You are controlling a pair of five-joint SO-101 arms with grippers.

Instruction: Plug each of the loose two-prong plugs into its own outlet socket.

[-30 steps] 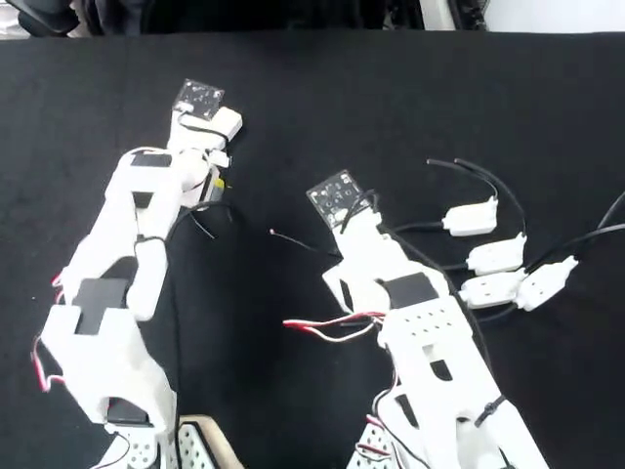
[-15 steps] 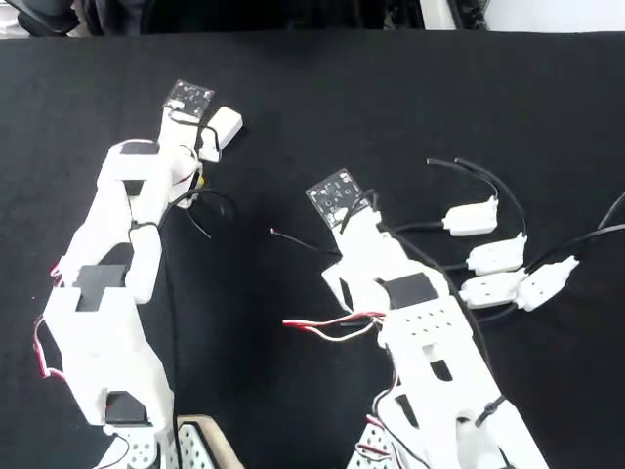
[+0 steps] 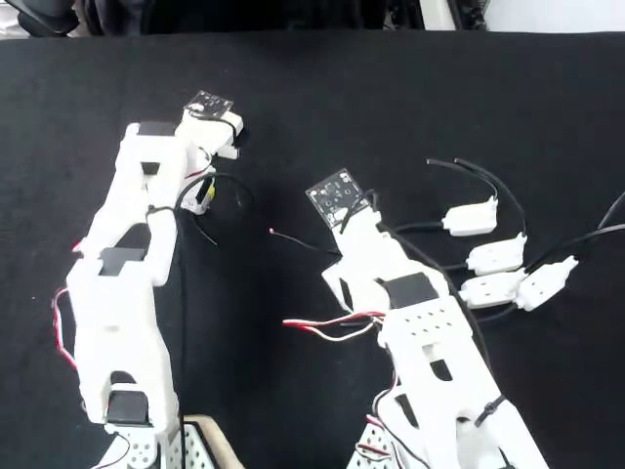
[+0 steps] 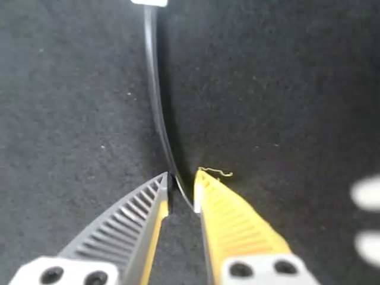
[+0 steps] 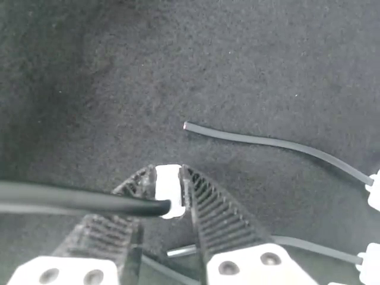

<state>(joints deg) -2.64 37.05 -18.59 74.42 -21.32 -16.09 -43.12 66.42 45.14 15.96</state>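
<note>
Clamping a white plug [image 5: 168, 189], the right gripper [image 5: 166, 173] appears due for insertion alignment; the left gripper [image 4: 181, 181] is closing on a black cord [image 4: 155, 101].

black cloth [image 3: 391, 88] covers the table, a pale surface [image 3: 557, 14] beyond its far edge

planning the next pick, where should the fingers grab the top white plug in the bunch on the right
I would grip the top white plug by its body, coming from above and closing across its long sides. It lies flat, black cords leave its ends, and the long sides look bare.
</note>
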